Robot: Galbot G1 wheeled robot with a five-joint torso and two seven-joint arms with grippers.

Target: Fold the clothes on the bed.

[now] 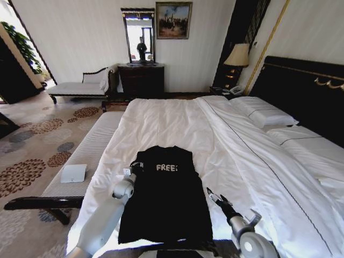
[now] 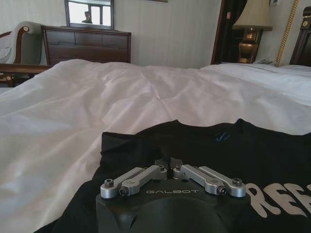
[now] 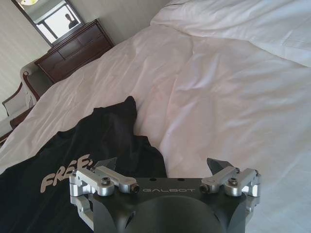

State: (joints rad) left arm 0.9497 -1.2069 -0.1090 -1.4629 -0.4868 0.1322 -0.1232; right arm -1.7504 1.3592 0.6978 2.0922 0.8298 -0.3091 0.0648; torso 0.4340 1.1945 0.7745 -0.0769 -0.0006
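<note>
Left gripper (image 2: 173, 171) fingers together, seemingly pinching black T-shirt (image 1: 166, 199) at its sleeve edge; right gripper (image 3: 163, 167) fingers apart, beside shirt's other edge, on white duvet (image 1: 177, 123).

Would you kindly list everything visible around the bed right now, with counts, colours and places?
T-shirt: one, black, white lettering, flat on the bed's near end.
Bed: one, white bedding, dark headboard.
Pillows: two, white, by the headboard.
Bench: one, pale, left of the bed.
Dresser: one, dark wood, far wall.
Lamp: one, cream shade, nightstand.
Left gripper: shut, at the shirt's left edge.
Right gripper: open, at its right edge.
</note>
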